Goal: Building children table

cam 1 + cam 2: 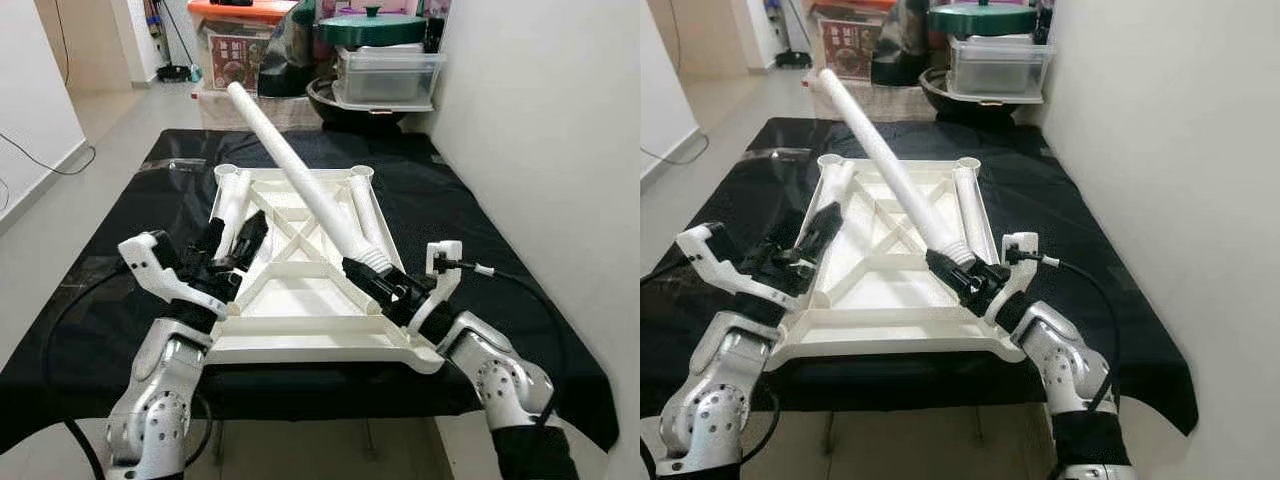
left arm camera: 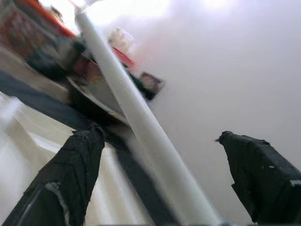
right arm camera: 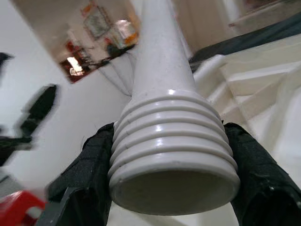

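A white plastic child's tabletop (image 1: 300, 290) lies upside down on a black cloth, showing its ribbed underside and corner sockets. My right gripper (image 1: 385, 285) is shut on the threaded end of a long white table leg (image 1: 300, 175), which slants up and away to the left; the ribbed thread (image 3: 171, 150) sits between the black fingers. My left gripper (image 1: 232, 245) is open above the tabletop's left edge, its fingers (image 2: 75, 174) apart with nothing between them. Two more white legs (image 1: 235, 200) (image 1: 365, 205) lie along the tabletop's left and right sides.
The black cloth (image 1: 480, 230) covers a low surface beside a white wall on the right. Behind it stand storage boxes, a clear bin (image 1: 385, 75) and a green lid (image 1: 370, 25). Tiled floor (image 1: 60, 220) runs along the left.
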### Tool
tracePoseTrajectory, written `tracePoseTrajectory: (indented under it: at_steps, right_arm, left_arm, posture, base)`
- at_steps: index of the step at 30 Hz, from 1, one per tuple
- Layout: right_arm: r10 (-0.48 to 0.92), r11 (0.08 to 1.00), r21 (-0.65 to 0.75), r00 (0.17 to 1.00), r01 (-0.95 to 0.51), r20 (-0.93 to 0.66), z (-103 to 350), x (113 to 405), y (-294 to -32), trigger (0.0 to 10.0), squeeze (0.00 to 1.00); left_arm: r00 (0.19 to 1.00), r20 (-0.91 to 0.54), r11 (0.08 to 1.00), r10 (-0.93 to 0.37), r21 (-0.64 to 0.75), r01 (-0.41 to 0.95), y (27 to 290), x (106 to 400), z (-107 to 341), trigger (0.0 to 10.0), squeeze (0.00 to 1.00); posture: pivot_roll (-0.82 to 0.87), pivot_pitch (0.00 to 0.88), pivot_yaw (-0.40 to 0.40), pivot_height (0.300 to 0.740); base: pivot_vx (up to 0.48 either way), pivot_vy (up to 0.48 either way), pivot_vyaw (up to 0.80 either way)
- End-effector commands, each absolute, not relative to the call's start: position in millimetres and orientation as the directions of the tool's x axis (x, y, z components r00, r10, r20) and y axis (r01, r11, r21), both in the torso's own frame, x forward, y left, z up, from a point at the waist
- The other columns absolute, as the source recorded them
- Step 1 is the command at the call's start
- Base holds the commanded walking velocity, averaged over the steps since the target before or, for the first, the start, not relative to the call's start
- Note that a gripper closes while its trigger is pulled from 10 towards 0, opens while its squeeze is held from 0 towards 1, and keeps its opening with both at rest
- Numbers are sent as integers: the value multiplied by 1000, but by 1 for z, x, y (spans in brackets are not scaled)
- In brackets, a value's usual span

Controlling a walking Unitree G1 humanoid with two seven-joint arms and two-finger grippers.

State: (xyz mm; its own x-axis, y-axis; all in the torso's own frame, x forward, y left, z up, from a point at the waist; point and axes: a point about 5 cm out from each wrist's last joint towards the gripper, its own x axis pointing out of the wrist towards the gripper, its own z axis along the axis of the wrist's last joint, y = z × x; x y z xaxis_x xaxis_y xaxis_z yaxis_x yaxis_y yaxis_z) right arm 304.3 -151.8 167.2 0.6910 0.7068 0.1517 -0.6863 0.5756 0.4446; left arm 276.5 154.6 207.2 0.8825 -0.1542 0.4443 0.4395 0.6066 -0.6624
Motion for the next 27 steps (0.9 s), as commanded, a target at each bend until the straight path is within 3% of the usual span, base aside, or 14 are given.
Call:
tracePoseTrajectory:
  at_steps: [1,4,6,8,14,17,27]
  right_arm:
    - [753,498,436,624,-749,211,177,296,-152,0,0]
    - [832,405,443,523,-800,186,171,282,-152,0,0]
    - [832,405,443,523,-800,186,171,282,-152,0,0]
    - [892,315,454,423,-833,157,164,267,-153,0,0]
    - [935,251,469,338,-847,110,154,254,-154,0,0]
    - [965,197,473,256,-859,63,147,241,-152,0,0]
    - [980,178,460,200,-870,-1,145,240,-170,0,0]
  left_arm:
    - [886,441,518,-139,-730,445,160,278,204,10000,0]
    - [890,442,429,-116,-785,446,166,280,202,10000,0]
    - [890,442,429,-116,-785,446,166,280,202,10000,0]
    - [897,427,375,-114,-818,437,169,282,196,10000,0]
    - [902,415,322,-120,-843,431,172,282,191,10000,0]
    - [888,425,255,-175,-851,458,170,282,190,10000,0]
    - [827,469,149,-311,-835,529,166,272,192,10000,0]
  posture:
    - [39,0,-79,740]
    - [41,0,-82,740]
    - [41,0,-82,740]
    - [40,0,-81,740]
    - [41,0,-84,740]
    - [43,0,-82,740]
    - [48,0,-74,740]
  base:
    - [0,0,0]
    - [0,0,0]
    - [0,0,0]
    - [0,0,0]
    - [0,0,0]
    - [0,0,0]
    - [0,0,0]
